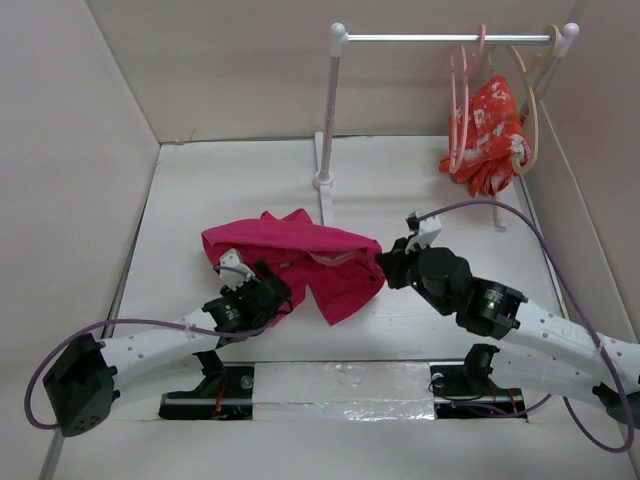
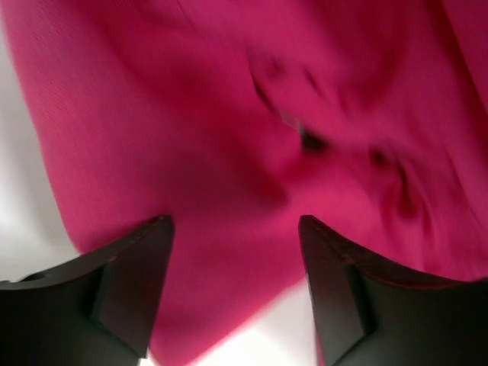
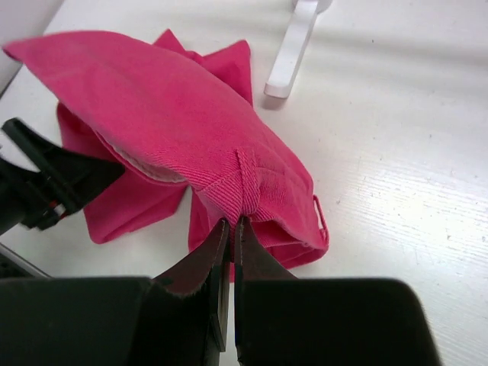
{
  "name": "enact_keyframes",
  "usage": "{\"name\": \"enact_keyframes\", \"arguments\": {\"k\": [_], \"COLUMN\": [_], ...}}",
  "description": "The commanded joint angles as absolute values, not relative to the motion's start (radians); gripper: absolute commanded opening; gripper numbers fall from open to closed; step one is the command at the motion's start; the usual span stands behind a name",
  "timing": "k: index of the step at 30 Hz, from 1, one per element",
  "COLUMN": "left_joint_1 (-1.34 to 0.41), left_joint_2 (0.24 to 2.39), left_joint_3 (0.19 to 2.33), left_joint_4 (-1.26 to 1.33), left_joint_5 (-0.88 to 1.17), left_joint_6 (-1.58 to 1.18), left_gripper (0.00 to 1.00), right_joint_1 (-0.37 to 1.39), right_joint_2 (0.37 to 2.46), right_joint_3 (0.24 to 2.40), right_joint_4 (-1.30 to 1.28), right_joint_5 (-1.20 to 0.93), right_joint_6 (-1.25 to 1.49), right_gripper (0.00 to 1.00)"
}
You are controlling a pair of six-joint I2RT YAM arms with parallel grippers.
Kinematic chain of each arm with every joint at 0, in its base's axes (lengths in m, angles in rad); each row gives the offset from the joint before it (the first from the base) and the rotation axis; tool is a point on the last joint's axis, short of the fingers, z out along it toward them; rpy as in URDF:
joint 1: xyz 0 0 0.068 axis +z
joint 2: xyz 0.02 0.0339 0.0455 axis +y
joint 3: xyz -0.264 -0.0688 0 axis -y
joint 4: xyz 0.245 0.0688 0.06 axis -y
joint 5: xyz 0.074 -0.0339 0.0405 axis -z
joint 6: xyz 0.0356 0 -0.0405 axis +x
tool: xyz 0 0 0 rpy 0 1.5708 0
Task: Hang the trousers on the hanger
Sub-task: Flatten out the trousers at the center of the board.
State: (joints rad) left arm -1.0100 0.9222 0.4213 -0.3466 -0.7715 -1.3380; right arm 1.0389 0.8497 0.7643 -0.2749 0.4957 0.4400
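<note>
The magenta-pink trousers (image 1: 300, 255) lie bunched on the white table, mid-centre. My right gripper (image 1: 385, 268) is shut on their waistband at the right end and lifts that edge; the right wrist view shows the pinch (image 3: 235, 223) on the cloth (image 3: 175, 114). My left gripper (image 1: 270, 285) is open at the trousers' near left side, its jaws wide apart over the cloth (image 2: 229, 137) in the left wrist view (image 2: 235, 229). The thin light-pink hanger (image 1: 460, 95) hangs on the rail at back right.
A white rack with a metal rail (image 1: 445, 38) stands at the back; its left post (image 1: 328, 120) and foot (image 3: 293, 53) are just behind the trousers. A beige hanger with a red-orange patterned garment (image 1: 492, 135) hangs beside the pink hanger. Walls enclose the table.
</note>
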Motion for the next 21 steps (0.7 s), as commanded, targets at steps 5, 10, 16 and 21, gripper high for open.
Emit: {"name": "enact_keyframes", "arguments": {"k": [5,10,16,21], "left_joint_1": [-0.741,-0.579,-0.459,-0.459], "left_joint_2": [0.980,0.979,0.870,0.712], "left_joint_3": [0.416,0.423,0.492,0.569], "left_joint_4": [-0.055,0.021,-0.074,-0.098], "left_joint_5": [-0.703,-0.644,-0.649,-0.640], "left_joint_6": [-1.033,-0.944,-0.844,-0.844], "left_gripper": [0.27,0.00,0.00,0.00], "right_joint_1": [1.045,1.107,1.236,1.284], "right_joint_2": [0.759,0.726,0.727,0.742], "right_joint_3": [0.962,1.066,1.250,1.373], "right_joint_4": [-0.406,-0.503,-0.592,-0.595], "right_joint_5": [0.538,0.575,0.505,0.355], "right_joint_6": [0.387,0.379,0.390,0.379], "right_gripper": [0.00,0.00,0.00,0.00]}}
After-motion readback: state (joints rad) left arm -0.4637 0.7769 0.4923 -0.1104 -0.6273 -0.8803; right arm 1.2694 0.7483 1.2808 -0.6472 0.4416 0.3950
